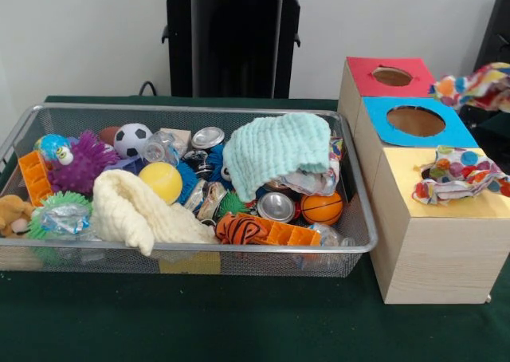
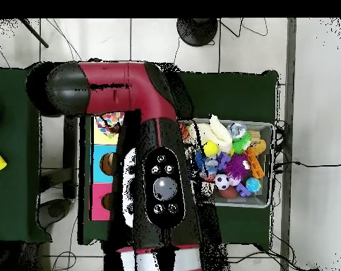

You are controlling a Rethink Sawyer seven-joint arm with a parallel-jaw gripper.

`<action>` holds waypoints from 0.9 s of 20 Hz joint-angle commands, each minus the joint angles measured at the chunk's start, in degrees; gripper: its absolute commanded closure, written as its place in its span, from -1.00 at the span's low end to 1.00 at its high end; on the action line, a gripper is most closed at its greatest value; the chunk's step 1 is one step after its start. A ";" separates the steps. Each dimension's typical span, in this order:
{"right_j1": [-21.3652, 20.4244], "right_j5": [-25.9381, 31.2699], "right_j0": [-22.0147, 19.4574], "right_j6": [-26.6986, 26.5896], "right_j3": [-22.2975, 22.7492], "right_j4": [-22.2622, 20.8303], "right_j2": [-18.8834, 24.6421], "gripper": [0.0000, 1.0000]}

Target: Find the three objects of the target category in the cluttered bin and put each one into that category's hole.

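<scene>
Mesh bin (image 1: 183,108): wire basket on the left of the table, cream cloth over the near rim, packed full.
Left end: brown plush (image 1: 12,214) against the wall, orange block (image 1: 35,177) and purple spiky ball (image 1: 80,163) just beside it.
Middle: soccer ball (image 1: 131,139) at the far side; cream cloth (image 1: 135,206) draped over the clutter toward the near wall, touching the yellow ball (image 1: 162,181).
Right end: mint cloth (image 1: 275,151) heaped highest, covering other items; can (image 1: 276,206) and basketball (image 1: 322,208) below its near edge; tiger toy (image 1: 239,229) at the near wall.
Box: wooden, just beside the bin's right wall, 3 coloured tops in a row, red (image 1: 366,79) farthest, blue (image 1: 382,127) in the middle, yellow (image 1: 398,186) nearest.
Holes: red and blue ones open; the yellow one is hidden under a spotted cloth (image 1: 458,175).
Second cloth (image 1: 478,87): patterned, at the right edge, beside the red top.
Open room: bare green table (image 1: 199,314) in front of bin and box.
Arm (image 2: 141,92): in the overhead view it lies over the box side of the table, beside the bin.
Gripper: it is closed.
Room: pale wall behind, tiled floor around the table.
</scene>
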 commanded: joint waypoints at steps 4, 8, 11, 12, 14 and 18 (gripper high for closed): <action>12.58 7.74 -1.40 21.75 -15.90 0.58 -2.37 1.00; 13.11 8.29 -1.50 18.49 -15.87 -1.42 -2.85 1.00; 10.23 7.02 -2.09 15.60 -9.98 -1.56 -3.25 1.00; 9.28 7.35 -2.22 15.34 -8.34 -1.45 -3.62 1.00; 7.77 8.29 -2.59 14.48 -5.58 -1.35 -4.14 1.00; 6.38 10.39 -2.07 12.76 -3.57 -1.63 -4.88 1.00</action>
